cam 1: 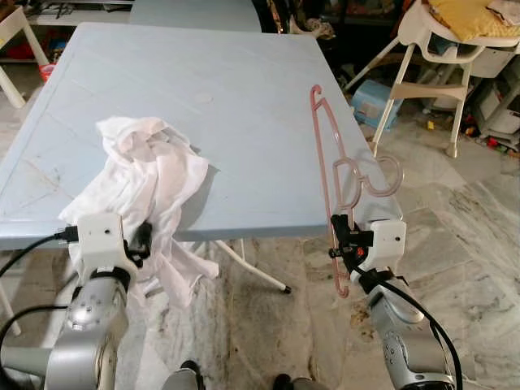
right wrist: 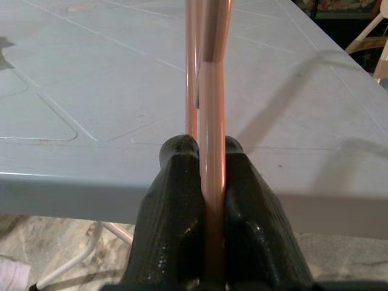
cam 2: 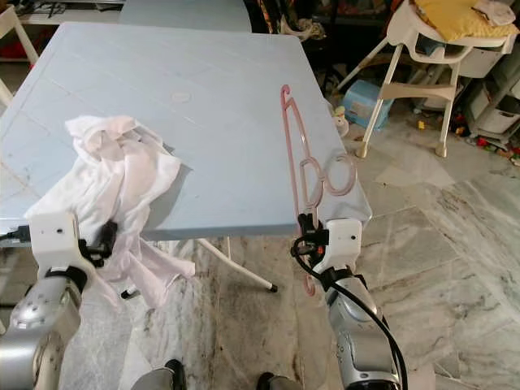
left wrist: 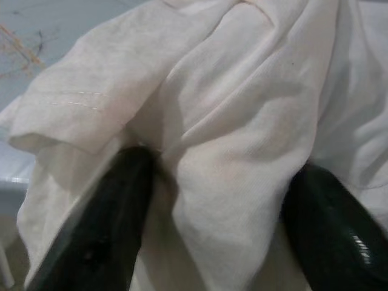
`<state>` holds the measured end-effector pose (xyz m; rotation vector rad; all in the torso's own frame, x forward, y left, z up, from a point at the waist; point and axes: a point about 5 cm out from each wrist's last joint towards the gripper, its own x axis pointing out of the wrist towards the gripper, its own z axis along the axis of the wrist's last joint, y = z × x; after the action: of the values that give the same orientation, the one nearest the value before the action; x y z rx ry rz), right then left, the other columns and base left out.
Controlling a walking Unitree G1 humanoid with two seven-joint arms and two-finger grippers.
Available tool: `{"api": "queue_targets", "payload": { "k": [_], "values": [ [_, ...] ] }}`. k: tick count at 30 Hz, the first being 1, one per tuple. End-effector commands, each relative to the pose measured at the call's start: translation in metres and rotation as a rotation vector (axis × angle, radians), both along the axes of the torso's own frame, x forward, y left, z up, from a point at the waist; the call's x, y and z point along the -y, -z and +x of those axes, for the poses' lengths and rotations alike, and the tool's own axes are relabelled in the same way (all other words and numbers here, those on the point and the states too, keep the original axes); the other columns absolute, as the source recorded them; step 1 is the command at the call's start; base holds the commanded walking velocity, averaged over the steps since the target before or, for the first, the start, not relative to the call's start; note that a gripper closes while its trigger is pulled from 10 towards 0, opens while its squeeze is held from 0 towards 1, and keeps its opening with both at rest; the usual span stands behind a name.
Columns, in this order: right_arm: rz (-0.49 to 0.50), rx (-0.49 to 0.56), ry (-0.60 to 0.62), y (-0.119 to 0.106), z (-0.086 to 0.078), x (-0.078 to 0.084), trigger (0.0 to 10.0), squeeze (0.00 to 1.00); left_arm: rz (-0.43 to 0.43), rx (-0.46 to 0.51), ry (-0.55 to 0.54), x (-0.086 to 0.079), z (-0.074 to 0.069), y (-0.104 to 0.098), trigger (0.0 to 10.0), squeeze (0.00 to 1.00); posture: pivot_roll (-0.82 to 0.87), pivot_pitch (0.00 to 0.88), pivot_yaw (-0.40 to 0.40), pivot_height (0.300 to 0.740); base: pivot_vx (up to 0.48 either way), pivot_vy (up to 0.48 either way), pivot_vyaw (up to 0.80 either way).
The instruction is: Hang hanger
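Note:
A pink plastic hanger [right wrist: 209, 97] stands upright at the front right corner of the pale blue table [cam 1: 244, 97]. Its hook [cam 1: 398, 179] points right and its lower end hangs below the table edge. My right gripper [cam 1: 340, 236] is shut on the hanger's bar, with both fingers pressed against it in the right wrist view. A crumpled white garment [cam 1: 146, 171] lies on the table's front left and droops over the edge. My left gripper [cam 1: 145, 240] is at that drooping part, its fingers [left wrist: 103, 224] spread apart with folds of cloth bunched between them.
A white high chair [cam 1: 439, 57] and a blue box [cam 1: 374, 101] stand on the marble floor to the back right. Folding table legs [cam 1: 260, 272] slant under the table. Another table [cam 1: 195, 12] stands behind it.

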<state>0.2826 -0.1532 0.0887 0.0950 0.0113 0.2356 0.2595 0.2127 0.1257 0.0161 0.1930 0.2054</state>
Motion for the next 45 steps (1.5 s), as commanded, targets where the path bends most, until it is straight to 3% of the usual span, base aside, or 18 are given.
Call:
{"api": "queue_targets", "payload": {
  "k": [1,14,21,27,34,35,36,37,38,41,42,44,45],
  "values": [
    [-0.017,-0.103,0.011,0.020,-0.006,0.004,10.0,0.00,-0.009,-0.012,-0.011,-0.002,0.001,0.004,0.0,0.00,0.05,0.141,-0.053,0.740,0.000,0.000,0.00],
    [-0.019,-0.102,0.020,0.020,-0.007,0.006,10.0,0.00,-0.024,-0.010,-0.101,-0.013,0.014,0.013,0.0,0.00,0.04,0.142,-0.056,0.740,0.000,0.000,0.00],
    [-0.022,-0.104,0.022,0.020,-0.008,0.007,10.0,0.00,-0.013,0.011,-0.066,-0.013,0.035,0.008,0.0,0.00,0.02,0.146,-0.052,0.740,0.000,0.000,0.00],
    [-0.014,-0.099,0.034,0.018,-0.009,0.011,10.0,0.00,-0.026,0.036,-0.104,-0.021,0.057,-0.001,0.0,0.00,0.00,0.148,-0.048,0.740,0.000,0.000,0.00],
    [-0.014,-0.102,0.043,0.019,-0.014,0.014,10.0,0.00,0.005,0.111,-0.142,-0.027,0.079,-0.023,0.0,0.00,-0.02,0.150,-0.042,0.740,0.000,0.000,0.00],
    [-0.013,-0.102,0.045,0.019,-0.014,0.015,10.0,0.00,0.015,0.123,-0.136,-0.024,0.081,-0.027,4.4,0.00,-0.02,0.151,-0.040,0.740,0.000,0.000,0.00],
    [-0.012,-0.103,0.046,0.018,-0.015,0.015,10.0,0.00,0.024,0.131,-0.132,-0.023,0.083,-0.030,4.4,0.00,-0.02,0.150,-0.040,0.740,0.000,0.000,0.00],
    [-0.012,-0.103,0.048,0.018,-0.015,0.015,10.0,0.00,0.019,0.156,-0.106,-0.019,0.085,-0.033,7.2,0.00,-0.02,0.149,-0.039,0.740,0.000,0.000,0.00],
    [-0.012,-0.103,0.051,0.018,-0.016,0.015,10.0,0.00,0.000,0.170,-0.077,-0.013,0.086,-0.034,6.5,0.00,-0.03,0.150,-0.036,0.740,0.000,0.000,0.00],
    [-0.011,-0.102,0.053,0.018,-0.017,0.015,10.0,0.00,-0.045,0.195,-0.043,-0.006,0.086,-0.034,6.9,0.00,-0.03,0.148,-0.033,0.740,0.000,0.000,0.00],
    [-0.010,-0.102,0.056,0.018,-0.017,0.016,10.0,0.00,-0.035,0.189,-0.047,-0.005,0.086,-0.032,4.7,0.00,-0.03,0.148,-0.033,0.740,0.000,0.000,0.00],
    [-0.009,-0.102,0.059,0.018,-0.017,0.016,10.0,0.00,-0.022,0.181,-0.051,-0.005,0.086,-0.030,4.7,0.00,-0.03,0.148,-0.033,0.740,0.000,0.000,0.00],
    [-0.008,-0.102,0.060,0.019,-0.017,0.016,10.0,0.00,-0.021,0.178,-0.060,-0.007,0.086,-0.030,3.6,0.00,-0.03,0.148,-0.031,0.740,0.277,0.000,0.00]
  ]
}}
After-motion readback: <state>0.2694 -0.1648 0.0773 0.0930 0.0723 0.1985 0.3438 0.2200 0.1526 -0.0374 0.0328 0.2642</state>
